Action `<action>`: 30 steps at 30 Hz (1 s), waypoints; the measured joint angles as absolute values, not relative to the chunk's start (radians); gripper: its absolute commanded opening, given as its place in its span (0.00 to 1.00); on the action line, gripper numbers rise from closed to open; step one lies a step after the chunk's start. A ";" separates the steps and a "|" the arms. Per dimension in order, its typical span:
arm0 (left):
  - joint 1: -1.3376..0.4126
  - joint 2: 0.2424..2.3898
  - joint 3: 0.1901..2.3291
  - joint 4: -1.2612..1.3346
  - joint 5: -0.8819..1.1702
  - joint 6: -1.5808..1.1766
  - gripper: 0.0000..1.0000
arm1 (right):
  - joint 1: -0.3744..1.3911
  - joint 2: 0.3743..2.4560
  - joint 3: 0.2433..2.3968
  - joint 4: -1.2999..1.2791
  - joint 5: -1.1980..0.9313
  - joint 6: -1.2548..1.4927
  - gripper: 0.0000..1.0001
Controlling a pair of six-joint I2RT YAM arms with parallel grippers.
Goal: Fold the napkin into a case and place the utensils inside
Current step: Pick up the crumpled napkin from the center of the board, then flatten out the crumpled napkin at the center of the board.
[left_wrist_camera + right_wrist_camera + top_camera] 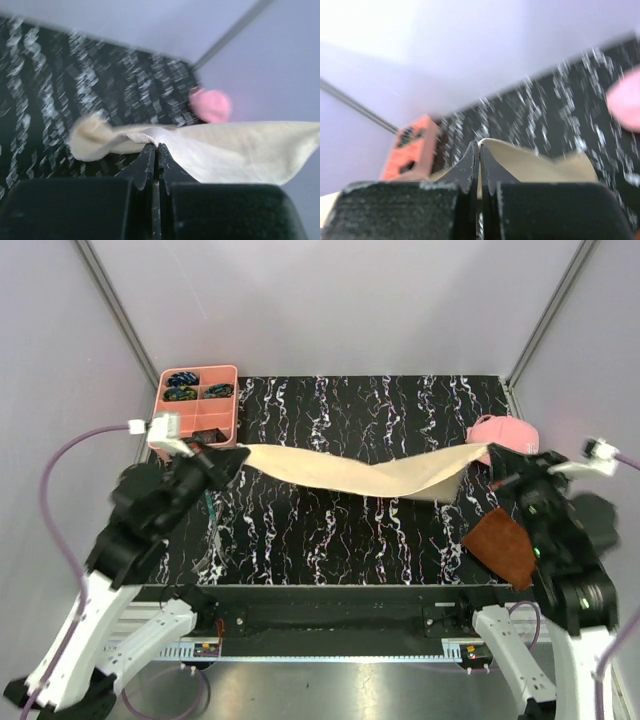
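left end effector (pixel 156 146) and right end effector (pixel 479 144) pinch the napkin (pixel 350 472).

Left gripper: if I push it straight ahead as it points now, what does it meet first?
The napkin the left gripper is shut on; past that, probably the pink cap, slightly off its line. Depth unclear.

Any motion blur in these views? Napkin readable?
Top external: napkin sharp, left arm slightly smeared. Left wrist: table pattern streaked, pink cap soft, napkin clearer. Right wrist: table and tray smeared, upper left washed out bright.
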State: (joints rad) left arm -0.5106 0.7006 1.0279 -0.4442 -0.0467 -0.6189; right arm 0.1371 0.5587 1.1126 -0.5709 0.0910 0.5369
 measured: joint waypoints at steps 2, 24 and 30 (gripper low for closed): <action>-0.512 0.638 1.092 -0.434 0.029 -0.600 0.00 | 0.137 0.508 1.201 -0.577 0.072 0.504 0.00; -0.507 0.855 1.391 -0.481 -0.016 -0.614 0.00 | 0.137 0.694 1.415 -0.540 0.076 0.442 0.00; -0.375 1.261 1.339 -0.519 -0.087 -0.682 0.00 | 0.137 1.046 1.124 -0.403 0.129 0.422 0.00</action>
